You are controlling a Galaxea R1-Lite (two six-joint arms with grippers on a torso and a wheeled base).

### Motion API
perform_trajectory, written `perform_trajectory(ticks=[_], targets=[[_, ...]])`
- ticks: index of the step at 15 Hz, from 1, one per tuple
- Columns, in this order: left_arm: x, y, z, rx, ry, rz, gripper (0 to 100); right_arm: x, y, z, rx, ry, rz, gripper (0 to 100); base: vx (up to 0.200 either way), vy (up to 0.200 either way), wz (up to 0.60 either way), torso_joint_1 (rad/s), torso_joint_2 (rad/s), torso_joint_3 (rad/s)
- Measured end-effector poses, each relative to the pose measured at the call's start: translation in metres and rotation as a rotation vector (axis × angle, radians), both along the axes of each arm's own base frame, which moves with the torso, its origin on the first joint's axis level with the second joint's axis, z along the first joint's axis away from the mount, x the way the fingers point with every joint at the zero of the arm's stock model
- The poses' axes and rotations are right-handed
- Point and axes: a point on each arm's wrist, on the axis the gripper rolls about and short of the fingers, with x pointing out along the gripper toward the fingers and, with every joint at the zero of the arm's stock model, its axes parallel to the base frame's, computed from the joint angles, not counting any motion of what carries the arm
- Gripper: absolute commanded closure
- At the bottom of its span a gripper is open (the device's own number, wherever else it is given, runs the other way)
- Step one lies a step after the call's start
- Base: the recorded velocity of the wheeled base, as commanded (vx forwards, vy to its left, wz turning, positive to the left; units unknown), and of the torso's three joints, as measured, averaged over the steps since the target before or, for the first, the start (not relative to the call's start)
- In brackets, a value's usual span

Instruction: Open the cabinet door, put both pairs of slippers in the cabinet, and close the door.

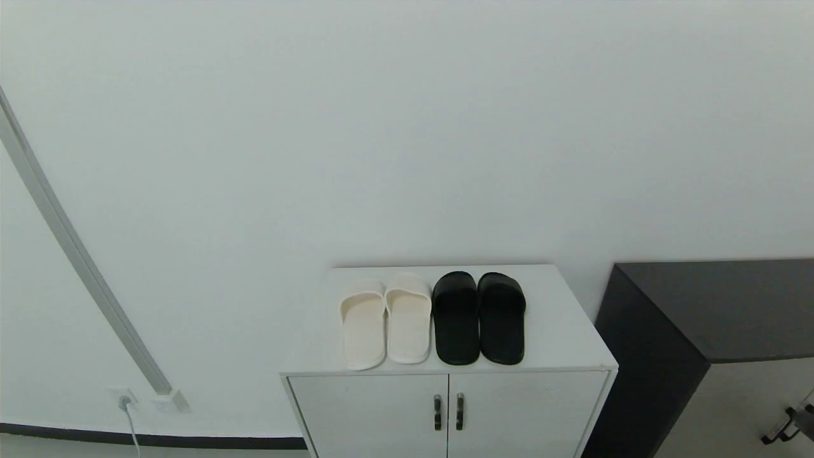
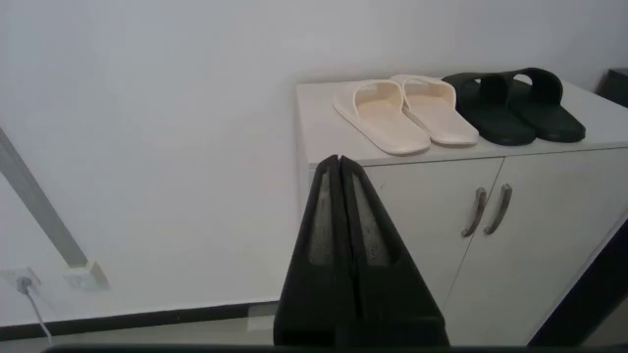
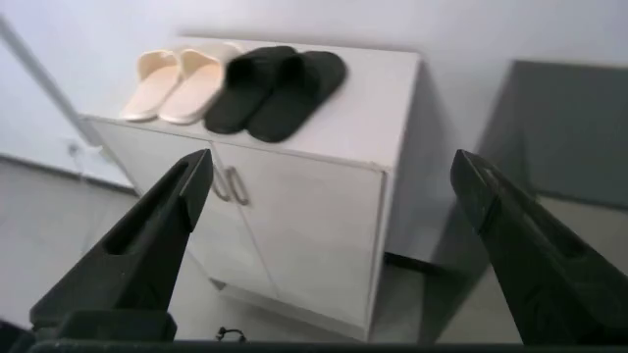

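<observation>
The cabinet (image 1: 566,331) is white and stands against a pale wall (image 1: 407,127), with both its doors shut. The left door (image 1: 369,413) and the right door (image 1: 528,413) meet at the middle, where two upright metal handles (image 1: 437,412) sit just beside each other, one on each door.

Both pairs of slippers lie on the cabinet's top (none inside it), toes toward the wall and heels near the front edge. The cream slippers (image 1: 407,324) take the left half of the row and the black slippers (image 1: 456,324) lie directly to their right. The inner cream slipper and the inner black one are touching or nearly so. Bare white top shows to the right of the black pair.

The left jaws are clenched flat against each other with nothing between them, held well apart from the cabinet and off its left front. The right jaws are released and spread wide, empty, also well apart from the cabinet, facing its right front corner.

A dark cabinet (image 1: 699,305) stands just to the right. Low on the wall to the left is a socket (image 1: 124,401) with a plug in it, beside a grey conduit (image 1: 76,254) that runs up the wall.
</observation>
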Motion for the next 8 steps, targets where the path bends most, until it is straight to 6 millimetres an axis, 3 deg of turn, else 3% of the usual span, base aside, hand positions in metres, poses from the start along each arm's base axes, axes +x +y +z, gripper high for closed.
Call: perform_trajectory(ticks=[4, 8], targets=[[0.000, 0.000, 0.000, 0.001, 0.000, -0.001, 100, 0.059, 0.050, 0.016, 0.073, 0.075, 0.046, 0, 0.000, 0.000, 0.00, 0.000, 0.00, 0.000], [0.000, 0.000, 0.000, -0.001, 0.000, 0.001, 100, 0.112, 0.106, 0.015, 0.069, 0.113, 0.002, 0, 0.000, 0.000, 0.00, 0.000, 0.00, 0.000]])
